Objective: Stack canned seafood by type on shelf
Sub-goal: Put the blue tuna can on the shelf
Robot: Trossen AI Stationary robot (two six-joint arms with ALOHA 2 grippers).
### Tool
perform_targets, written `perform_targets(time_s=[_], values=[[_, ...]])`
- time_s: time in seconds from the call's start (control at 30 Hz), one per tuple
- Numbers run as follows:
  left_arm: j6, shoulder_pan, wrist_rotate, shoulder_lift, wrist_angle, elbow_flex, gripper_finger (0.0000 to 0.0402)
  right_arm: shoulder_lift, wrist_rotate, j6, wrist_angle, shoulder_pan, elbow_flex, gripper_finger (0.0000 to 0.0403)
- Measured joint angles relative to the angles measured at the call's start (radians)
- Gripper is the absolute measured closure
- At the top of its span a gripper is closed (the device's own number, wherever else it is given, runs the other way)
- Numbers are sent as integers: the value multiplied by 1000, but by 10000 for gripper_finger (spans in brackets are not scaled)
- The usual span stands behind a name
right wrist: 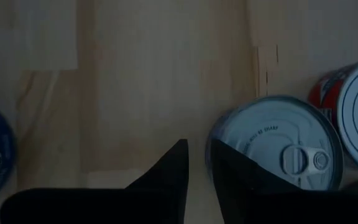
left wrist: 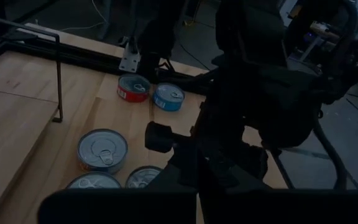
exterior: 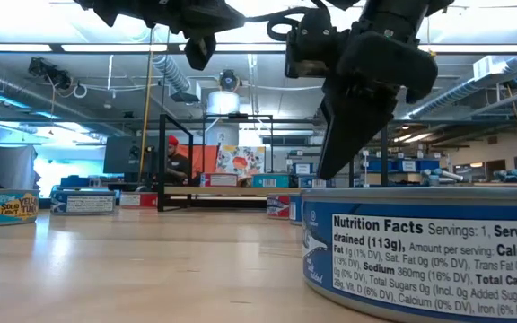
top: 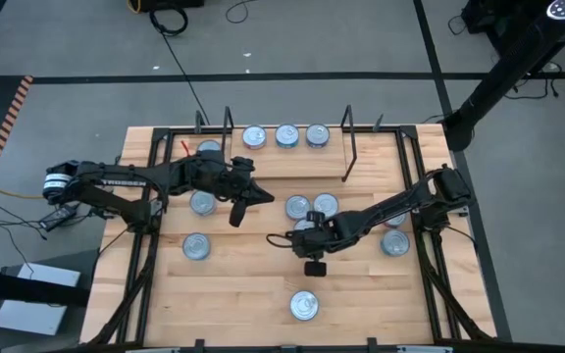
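Observation:
Three silver-lidded tins (top: pixel 286 135) stand in a row on the light-wood shelf (top: pixel 282 162) at the table's far side, with a fourth (top: pixel 209 149) at its left end. More tins lie loose on the table (top: pixel 202 203) (top: pixel 196 246) (top: pixel 304 306) (top: pixel 394 242). My right gripper (right wrist: pixel 194 155) (top: pixel 306 245) points steeply down at mid-table, its fingers a narrow gap apart over bare wood. A tin (right wrist: pixel 272 149) stands right beside one finger. My left gripper (top: pixel 236 208) hangs above the table left of centre, shut and holding nothing. My right gripper has nothing between its fingers. The outer side of one finger (right wrist: pixel 232 171) stands at the rim of the silver-lidded tin (right wrist: pixel 219 134), which rests flat on the table. I cannot tell whether the finger touches it.
A red tin (right wrist: pixel 356 112) sits close behind the tin by my right fingers, and two more (top: pixel 297 207) (top: pixel 326 205) lie just beyond my right arm. Black wire end frames (top: pixel 349 147) (top: pixel 229 127) flank the shelf. Bare wood lies toward the near edge (top: pixel 224 294).

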Motion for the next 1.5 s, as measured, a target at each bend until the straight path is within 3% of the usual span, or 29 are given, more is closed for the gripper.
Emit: perform_targets(time_s=[0.47,1.0,1.27,1.5], values=[[3,0,0,0,-23,0,401,7,14,8,-21,-3,-48,327],[3,0,0,0,-26,0,401,46,36,-101,-10,-21,-45,329],[0,0,-1,0,-27,0,401,48,0,-135,-47,-22,-25,395],[0,0,-1,0,-18,0,401,14,-100,-109,-161,-60,44,398]])
